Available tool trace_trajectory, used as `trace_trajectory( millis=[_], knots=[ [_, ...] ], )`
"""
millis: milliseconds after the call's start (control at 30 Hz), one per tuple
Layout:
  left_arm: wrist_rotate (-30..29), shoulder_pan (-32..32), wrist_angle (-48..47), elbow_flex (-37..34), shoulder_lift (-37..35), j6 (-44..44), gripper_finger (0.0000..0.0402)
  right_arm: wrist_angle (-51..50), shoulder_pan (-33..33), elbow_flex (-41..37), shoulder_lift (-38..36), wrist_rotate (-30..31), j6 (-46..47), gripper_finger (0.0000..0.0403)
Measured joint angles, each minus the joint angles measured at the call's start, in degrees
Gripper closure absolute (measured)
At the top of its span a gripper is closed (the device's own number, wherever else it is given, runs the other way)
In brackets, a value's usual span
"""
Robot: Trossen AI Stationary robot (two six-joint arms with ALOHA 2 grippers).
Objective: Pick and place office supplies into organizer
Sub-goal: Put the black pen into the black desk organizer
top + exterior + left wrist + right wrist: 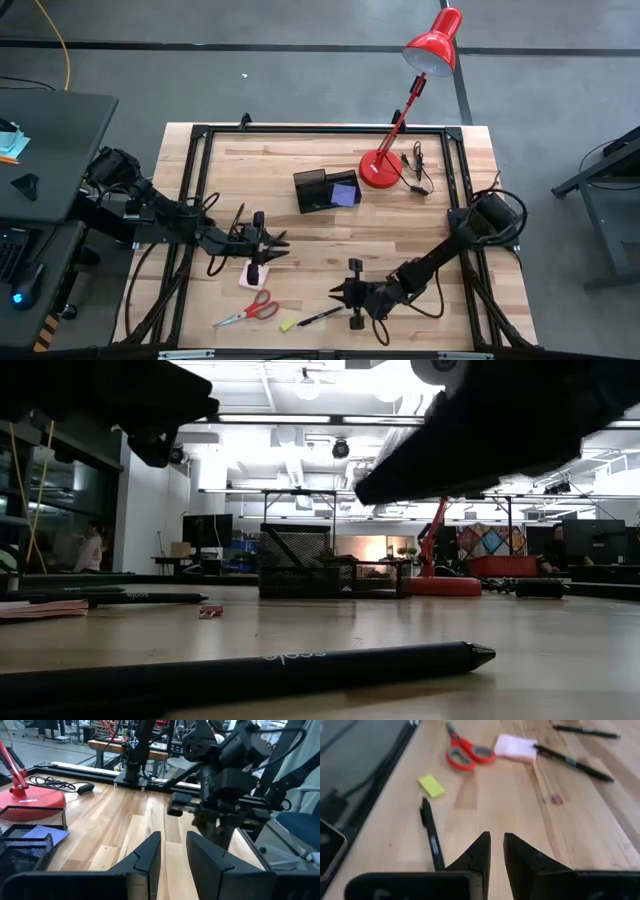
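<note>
The organizer (325,189) stands on the wooden worktop (300,160) just beside the round base of the red lamp (381,168), with a purple pad (345,193) in its compartment nearest the lamp. Well away from the organizer, toward the worktop's near edge, lie the red-handled scissors (250,309), a small yellow piece (288,324), a black pen (320,317) and a pink pad (252,277). The right hand (496,851) hovers close to that pen, fingers nearly together with a thin gap, holding nothing. The left hand (173,851) hangs above the pink pad, fingers close together, also empty.
</note>
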Motion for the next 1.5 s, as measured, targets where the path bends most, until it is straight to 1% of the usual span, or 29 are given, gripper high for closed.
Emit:
trace_trajectory(
  millis=[100,200,333,400,467,567,633,667,800,867,933,1000,1033,1067,1100,1167,1200,1233,1333,1500],
  knots=[
    [0.0,0.0,-0.2,0.0,0.0,0.0,0.0318,-0.8,1.5,0.0,0.0,0.6,0.5,0.0344],
    [-0.2,0.0,-0.2,0.0,0.0,-0.1,0.0318,-0.2,3.1,0.0,0.3,0.6,-2.8,0.0335],
    [-0.2,0.0,-0.2,0.0,0.0,-0.1,0.0318,5.2,4.5,0.0,2.6,1.5,-8.4,0.0326],
    [-0.2,0.0,-0.3,0.0,0.0,-0.3,0.0318,7.8,4.0,0.0,4.1,0.2,-8.7,0.0323],
    [-0.2,0.0,-0.6,0.0,0.0,-0.4,0.0318,11.4,2.9,0.0,5.5,-3.5,-9.1,0.0322],
    [0.1,0.0,-0.6,0.0,0.0,-0.4,0.0318,22.8,1.4,0.0,8.0,-13.2,-13.6,0.0325],
    [0.2,0.0,-0.6,0.0,0.0,-0.4,0.0318,27.5,0.7,0.0,8.1,-20.2,-16.2,0.0328],
    [0.2,0.0,-0.6,0.0,0.0,-0.4,0.0318,28.1,0.4,0.0,7.6,-22.1,-16.8,0.033],
    [0.3,0.0,-0.6,0.0,0.0,-0.4,0.0318,26.8,-1.7,-0.9,3.7,-25.4,-20.2,0.0335],
    [0.4,0.0,-0.6,0.0,0.0,-0.4,0.0318,29.6,-3.5,-3.6,0.3,-30.4,-20.3,0.0336],
    [0.4,0.0,-0.6,0.0,0.0,-0.4,0.0318,38.1,-4.9,-8.2,-1.5,-35.3,-20.2,0.0338],
    [0.7,0.0,-0.7,0.0,0.0,-0.5,0.0318,47.9,-5.2,-14.8,-1.9,-38.2,-20.1,0.0341],
    [0.9,0.0,-0.7,0.0,0.0,-0.5,0.0318,51.9,-5.2,-18.4,-2.3,-38.1,-20.2,0.0342],
    [1.1,0.0,-0.7,0.0,0.0,-0.5,0.0318,56.2,-5.1,-22.6,-3.1,-36.8,-20.3,0.0343],
    [1.4,0.0,-0.7,0.0,0.0,-0.5,0.0318,60.5,-5.1,-26.4,-4.1,-35.0,-19.9,0.0344],
    [1.5,0.0,-0.7,0.0,0.0,-0.5,0.0318,68.3,-5.3,-33.6,-5.8,-29.6,-17.6,0.0347],
    [1.5,0.0,-0.6,0.0,0.0,-0.5,0.0318,70.4,-5.4,-36.3,-6.2,-27.1,-15.7,0.0348],
    [1.5,0.0,-0.7,0.0,0.0,-0.5,0.0318,70.5,-5.4,-38.4,-6.8,-25.1,-13.6,0.0348],
    [1.5,0.0,-0.6,0.0,0.0,-0.5,0.0318,70.8,-4.7,-39.6,-8.0,-20.1,-9.7,0.0346],
    [0.4,0.0,-0.6,0.1,0.0,-0.4,0.0318,62.9,-3.0,-35.3,-7.9,-19.3,-13.6,0.0348]
  ],
)
